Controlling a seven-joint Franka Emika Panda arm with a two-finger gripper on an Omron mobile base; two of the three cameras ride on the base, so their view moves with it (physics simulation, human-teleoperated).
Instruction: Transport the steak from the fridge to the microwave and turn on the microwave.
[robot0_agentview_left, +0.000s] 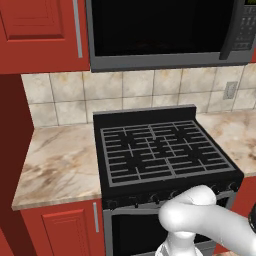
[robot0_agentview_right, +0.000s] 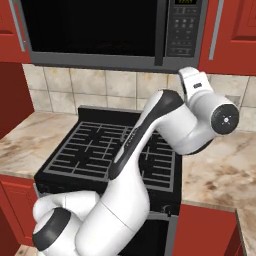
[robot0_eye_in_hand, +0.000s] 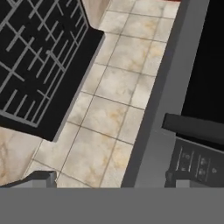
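So the microwave hangs above the black stove with its door closed, keypad over at 3 o'clock on its front. In the hand view the gripper is spread wide with nothing in it, nosed up by the microwave's grey trim, tiled wall in the middle.

Showing nothing legible — the keypad on the right of the microwave carrying rows of buttons with marks too small and blurred to read. Glowing faintly above them, a small greenish display — digits not resolvable. Appearing in the hand view, pale button symbols, unreadable.
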